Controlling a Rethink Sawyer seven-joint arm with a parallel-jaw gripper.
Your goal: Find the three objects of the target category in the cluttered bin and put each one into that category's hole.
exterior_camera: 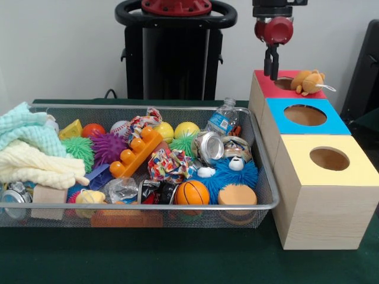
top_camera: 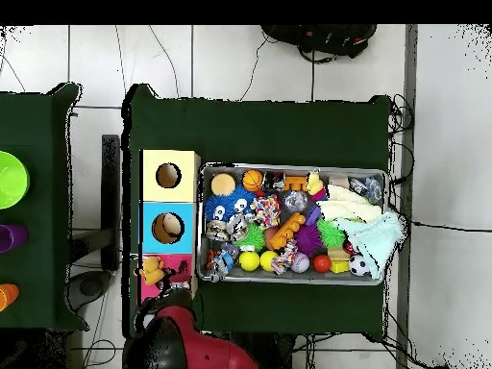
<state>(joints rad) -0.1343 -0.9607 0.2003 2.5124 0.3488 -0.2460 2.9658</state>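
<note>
My gripper (exterior_camera: 273,76) hangs over the back edge of the red-topped box (exterior_camera: 263,84), just left of its hole (exterior_camera: 285,84). Its fingers are shut and hold nothing. An orange plush animal (exterior_camera: 308,81) lies on the red box's top at the right rim of the hole, not inside it. The overhead view shows the same plush animal (top_camera: 151,271) on the red box (top_camera: 175,265), with the arm (top_camera: 192,341) reaching toward it. The wire bin (exterior_camera: 148,107) is crammed with toys, balls, cans and cloths.
A blue-topped box (exterior_camera: 337,123) and a yellow-topped box (exterior_camera: 355,173), each with a round hole, line up in front of the red one, right of the bin. The bin holds a small basketball (exterior_camera: 192,192), a blue furry toy (exterior_camera: 234,173), a water bottle (exterior_camera: 222,120) and towels (exterior_camera: 29,148).
</note>
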